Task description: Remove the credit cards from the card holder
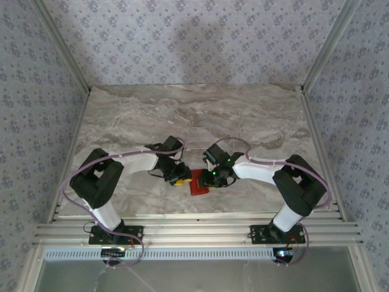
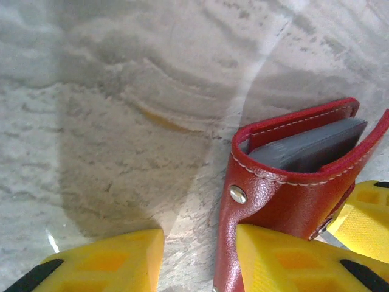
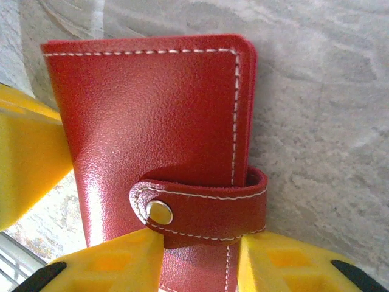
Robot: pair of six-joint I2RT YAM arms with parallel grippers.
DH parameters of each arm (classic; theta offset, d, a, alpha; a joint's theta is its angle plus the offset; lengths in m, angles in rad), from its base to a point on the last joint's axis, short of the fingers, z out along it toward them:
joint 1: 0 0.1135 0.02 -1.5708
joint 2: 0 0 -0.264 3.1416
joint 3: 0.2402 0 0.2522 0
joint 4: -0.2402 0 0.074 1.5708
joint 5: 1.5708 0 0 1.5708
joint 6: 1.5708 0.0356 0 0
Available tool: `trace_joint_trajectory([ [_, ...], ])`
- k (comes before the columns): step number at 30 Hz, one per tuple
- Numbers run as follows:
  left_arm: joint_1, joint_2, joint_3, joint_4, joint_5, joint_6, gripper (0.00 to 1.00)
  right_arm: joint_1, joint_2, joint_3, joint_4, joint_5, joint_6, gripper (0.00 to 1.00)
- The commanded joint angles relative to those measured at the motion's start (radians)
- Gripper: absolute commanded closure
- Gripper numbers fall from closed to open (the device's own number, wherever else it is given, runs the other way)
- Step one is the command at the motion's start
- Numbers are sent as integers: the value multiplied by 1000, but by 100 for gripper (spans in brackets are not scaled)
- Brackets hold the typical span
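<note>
We found the card holder [image 1: 199, 185] lying closed on the surface [image 1: 255, 115], flanked by both arms near the front edge, its long axis seemingly running front to back. The left pincer [image 2: 200, 236] stood open, the holder's side just against its right finger. The right pincer [image 3: 202, 238] was likewise spread and empty, with the fastened snap tab [image 3: 200, 207] in its gap, so we judged it better placed to unsnap. The credit cards [image 2: 310, 151] sat inside, dark edges showing at the open end. A see-through item lay beyond.
</note>
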Motion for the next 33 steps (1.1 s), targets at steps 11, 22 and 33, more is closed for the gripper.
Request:
trace_joint_trajectory([
  [11,42,-52,62,98,-37,122,62,-12,-56,55,-69,62,-78,55],
  [22,76,-112,55,25,-103,152,62,-43,-143,162,-257,121,-631,48],
  [33,175,-203,-38,74,-60,124,63,14,-34,287,-390,112,-1314,49],
])
